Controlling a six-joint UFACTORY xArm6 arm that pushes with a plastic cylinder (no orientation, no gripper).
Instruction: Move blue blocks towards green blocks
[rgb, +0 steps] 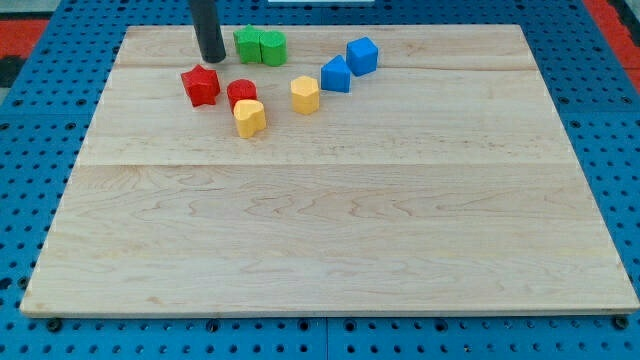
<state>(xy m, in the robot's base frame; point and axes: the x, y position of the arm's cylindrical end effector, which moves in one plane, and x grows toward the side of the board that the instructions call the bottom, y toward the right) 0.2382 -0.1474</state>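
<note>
Two green blocks sit side by side near the view's top: a green star-shaped block (248, 44) and a rounder green block (272, 47). Two blue blocks lie to their right: one blue block (336, 74) and a blue cube (362, 55) up and right of it. My tip (211, 59) stands at the view's top left, just left of the green blocks and just above the red star block (201, 85). It touches no blue block.
A red block (241, 93) lies right of the star. A yellow block (250, 117) sits below it and a yellow hexagonal block (305, 95) lies left of the blue blocks. The wooden board (330, 230) rests on a blue pegboard.
</note>
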